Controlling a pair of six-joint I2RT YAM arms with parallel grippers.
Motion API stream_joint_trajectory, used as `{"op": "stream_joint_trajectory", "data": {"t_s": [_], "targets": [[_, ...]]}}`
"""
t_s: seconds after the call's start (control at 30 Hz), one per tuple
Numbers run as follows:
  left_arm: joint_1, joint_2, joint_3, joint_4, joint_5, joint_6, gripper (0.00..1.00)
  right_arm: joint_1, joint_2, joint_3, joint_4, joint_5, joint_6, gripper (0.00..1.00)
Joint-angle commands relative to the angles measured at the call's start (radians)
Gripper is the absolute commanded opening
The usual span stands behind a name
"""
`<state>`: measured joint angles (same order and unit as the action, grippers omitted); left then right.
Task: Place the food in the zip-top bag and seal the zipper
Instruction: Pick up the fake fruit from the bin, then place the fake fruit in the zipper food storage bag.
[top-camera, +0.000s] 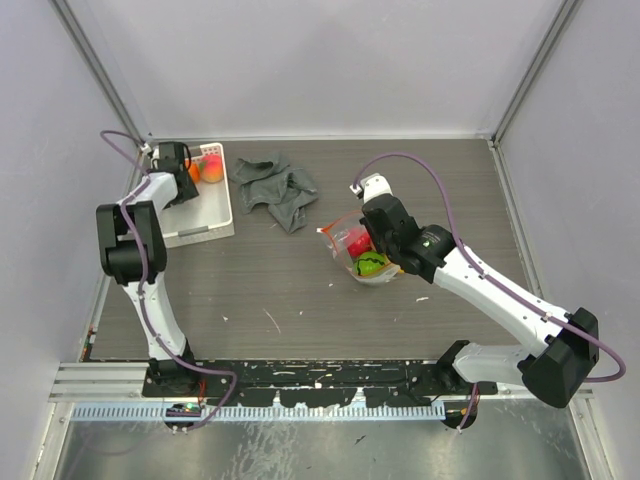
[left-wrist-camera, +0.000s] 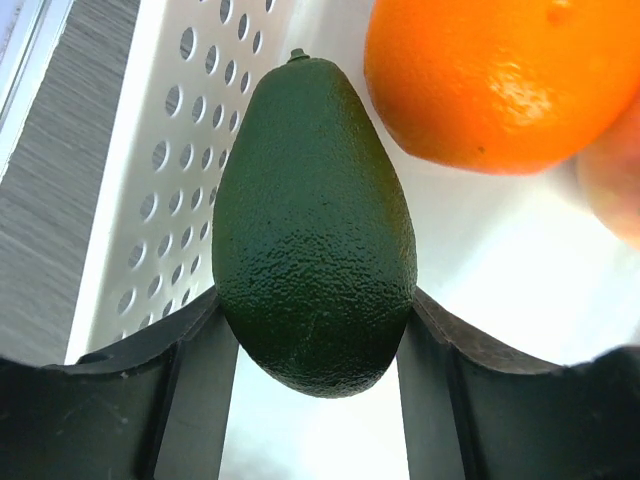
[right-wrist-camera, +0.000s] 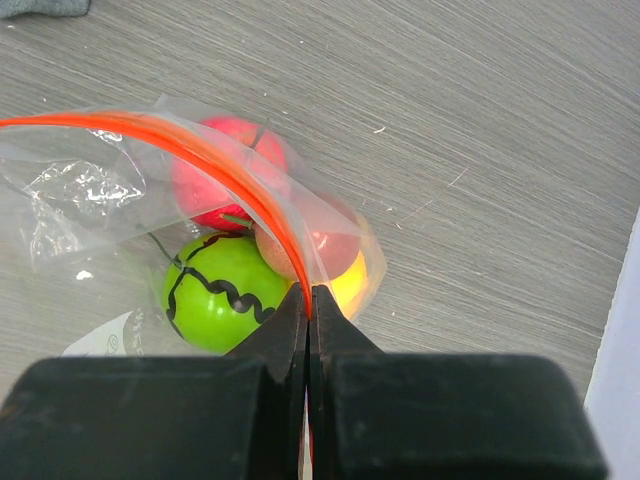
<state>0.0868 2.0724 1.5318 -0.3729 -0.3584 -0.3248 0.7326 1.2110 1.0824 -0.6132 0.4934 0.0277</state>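
Left end effector (left-wrist-camera: 315, 335): clamped on dark green avocado (left-wrist-camera: 315, 230) inside white basket (left-wrist-camera: 160, 180). Orange (left-wrist-camera: 490, 80) lies ahead to its right; pink item (left-wrist-camera: 618, 170) is cut off and blurred.
Right end effector (right-wrist-camera: 308, 300): pinched together on zipper (right-wrist-camera: 200, 150) of zip-top bag (right-wrist-camera: 80, 200), on counter (right-wrist-camera: 500, 150). Just ahead, inside: green fruit (right-wrist-camera: 215, 295), red fruit (right-wrist-camera: 215, 175), and yellow piece (right-wrist-camera: 352, 282), mostly hidden.

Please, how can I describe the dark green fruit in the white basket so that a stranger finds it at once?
Look at the white perforated basket in the far left corner of the table. Inside it, between the fingers of the left gripper, is the dark green avocado. It alone is pear-shaped, pebbly and dark; its neighbour is a smooth orange.
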Motion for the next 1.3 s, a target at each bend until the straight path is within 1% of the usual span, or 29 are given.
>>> {"op": "stream_joint_trajectory", "data": {"t_s": [0.0,0.1,0.27,0.43,0.53,0.63,0.7,0.97,1.1,1.27], "targets": [[-0.020,-0.131,-0.024,0.000,0.025,-0.035,0.36,-0.003,-0.013,0.015,0.039,-0.016,-0.003,0.00],[-0.026,-0.185,-0.051,-0.027,0.057,-0.069,0.32,-0.002,-0.018,0.020,0.038,-0.014,-0.002,0.00],[-0.049,-0.268,-0.067,-0.103,0.138,-0.131,0.30,-0.003,-0.031,0.028,0.038,-0.011,0.001,0.00],[-0.089,-0.362,-0.088,-0.172,0.252,-0.198,0.27,-0.002,-0.043,0.031,0.033,-0.024,0.014,0.00],[-0.113,-0.447,-0.142,-0.175,0.336,-0.240,0.27,-0.003,-0.044,0.028,0.033,-0.022,0.026,0.00],[-0.135,-0.532,-0.201,-0.169,0.425,-0.280,0.25,-0.003,-0.047,0.028,0.038,-0.021,0.038,0.00],[-0.163,-0.587,-0.245,-0.159,0.467,-0.296,0.23,-0.003,-0.048,0.028,0.046,-0.022,0.041,0.00],[-0.313,-0.776,-0.371,-0.189,0.540,-0.336,0.23,-0.002,-0.059,0.030,0.059,-0.031,0.057,0.00],[-0.381,-0.861,-0.394,-0.197,0.585,-0.365,0.23,-0.004,-0.070,0.028,0.056,-0.027,0.069,0.00],[-0.468,-0.898,-0.381,-0.187,0.660,-0.407,0.23,-0.002,-0.076,0.028,0.061,-0.023,0.083,0.00]]}}
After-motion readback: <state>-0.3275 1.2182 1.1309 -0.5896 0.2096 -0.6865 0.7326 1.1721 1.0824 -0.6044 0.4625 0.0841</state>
